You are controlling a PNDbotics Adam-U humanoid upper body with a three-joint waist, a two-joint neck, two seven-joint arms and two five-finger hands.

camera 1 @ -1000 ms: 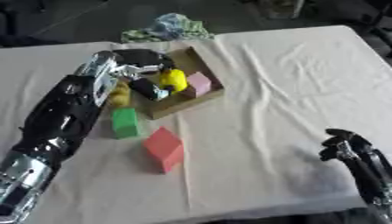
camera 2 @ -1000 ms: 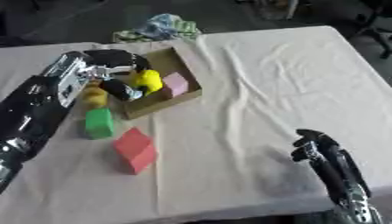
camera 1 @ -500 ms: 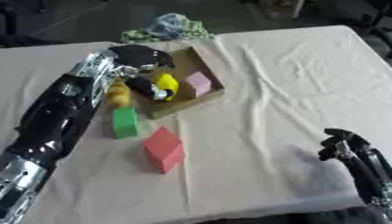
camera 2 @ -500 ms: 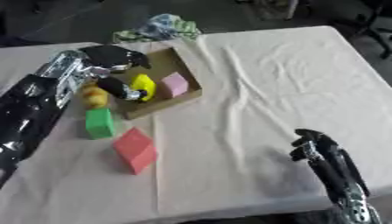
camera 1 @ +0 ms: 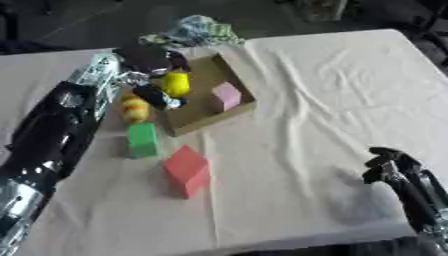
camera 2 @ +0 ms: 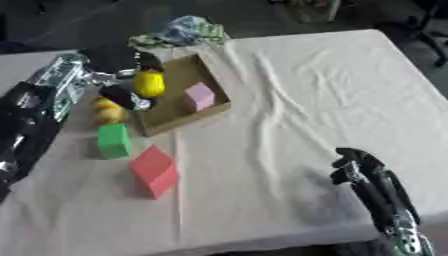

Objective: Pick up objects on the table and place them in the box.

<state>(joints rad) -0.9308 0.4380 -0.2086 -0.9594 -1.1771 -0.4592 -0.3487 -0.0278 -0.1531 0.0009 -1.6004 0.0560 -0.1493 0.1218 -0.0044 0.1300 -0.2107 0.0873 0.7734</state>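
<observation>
A shallow cardboard box (camera 1: pixel 229 105) is taken as the landmark, set on a table draped in a pale cloth (camera 1: pixel 332 85). Over the box's left half the left hand (camera 1: pixel 149 62) is held, its fingers open beside a yellow rounded object (camera 1: pixel 176 83); whether the object is touching the floor of the box cannot be told. A pink block (camera 1: pixel 226 96) is already lying inside, to the right of the yellow object. Just outside the box's left wall a yellow-orange lumpy object (camera 1: pixel 134 108) is seen, in front of it a green block (camera 1: pixel 143 140), and nearer still a red block (camera 1: pixel 187 170). Behind the box a crumpled cloth (camera 1: pixel 194 32) is heaped. The right hand (camera 1: pixel 392 165) is kept idle well to the right and in front of the box, with fingers curled and nothing held. The blocks are judged light and stiff, best gripped across two opposite flat faces; the rounded object is likelier to roll or slip.
</observation>
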